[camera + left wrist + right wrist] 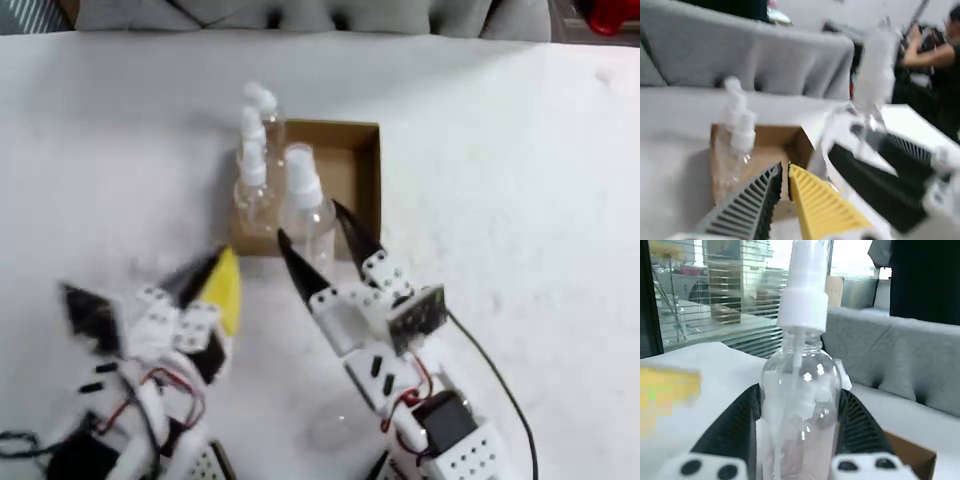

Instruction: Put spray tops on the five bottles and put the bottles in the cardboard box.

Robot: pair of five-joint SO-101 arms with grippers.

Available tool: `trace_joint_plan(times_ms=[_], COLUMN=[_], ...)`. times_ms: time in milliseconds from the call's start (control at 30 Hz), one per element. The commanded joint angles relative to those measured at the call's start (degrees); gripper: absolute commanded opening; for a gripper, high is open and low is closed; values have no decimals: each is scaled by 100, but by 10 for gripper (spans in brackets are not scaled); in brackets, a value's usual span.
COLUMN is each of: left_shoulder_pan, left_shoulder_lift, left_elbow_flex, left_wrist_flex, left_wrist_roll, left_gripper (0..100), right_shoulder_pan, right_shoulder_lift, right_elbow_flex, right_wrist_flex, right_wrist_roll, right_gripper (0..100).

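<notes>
A cardboard box (pixel 352 160) lies open at mid table. Three clear bottles with white spray tops (pixel 254 165) stand along its left side; the left wrist view shows them as a blurred cluster (pixel 737 125) in the box (pixel 765 150). My right gripper (pixel 310 222) has black fingers and is shut on another spray-topped bottle (pixel 304 205), upright over the box's front edge. In the right wrist view that bottle (pixel 802 390) stands between the fingers (pixel 735 430). My left gripper (pixel 210 268), grey and yellow, hangs shut and empty (pixel 785 170) just left of the box's front corner.
A white cloth (pixel 520 180) covers the table, with open room to the right and far left. A grey sofa (pixel 300 15) runs along the far edge. A faint clear shape (pixel 338 428) lies near the right arm's base.
</notes>
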Motion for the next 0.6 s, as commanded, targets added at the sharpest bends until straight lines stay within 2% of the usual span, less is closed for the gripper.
trace_joint_plan(times_ms=[0, 133, 233, 433, 567], left_shoulder_pan=[708, 1147, 1174, 1174, 1130], left_shoulder_lift=[13, 13, 13, 13, 13], left_elbow_flex=[264, 774, 1503, 2743, 2848], left_wrist_flex=[-158, -659, -1495, -3138, -3323], left_wrist_roll=[-193, -185, -176, -176, -176], left_gripper=[20, 20, 20, 20, 20], right_shoulder_pan=[338, 725, 743, 602, 286], right_shoulder_lift=[1103, 2149, 2615, 2624, 2501], right_elbow_flex=[-809, -958, -967, -941, -932], right_wrist_flex=[-418, -1218, -1543, -1543, -1086], right_wrist_roll=[-440, -897, -1020, -1037, -1037], right_gripper=[16, 16, 16, 16, 16])
